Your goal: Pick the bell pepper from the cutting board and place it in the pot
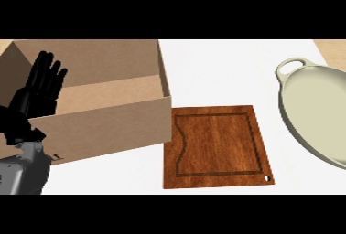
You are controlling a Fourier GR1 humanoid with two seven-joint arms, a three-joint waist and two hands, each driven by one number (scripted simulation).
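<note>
A brown wooden cutting board (218,146) lies at the middle of the white counter, and nothing rests on it. No bell pepper shows anywhere in the head view. A pale cream pot (316,112) with a loop handle at its top sits at the right edge, partly cut off; the part of its inside that shows is bare. My left hand (39,89) stands at the left with its fingers straight and pointing up, holding nothing, in front of the cardboard box. My right hand is out of view.
A large open cardboard box (101,98) stands at the back left, its near corner close to the cutting board's upper left corner. White counter (216,73) lies between the box and the pot.
</note>
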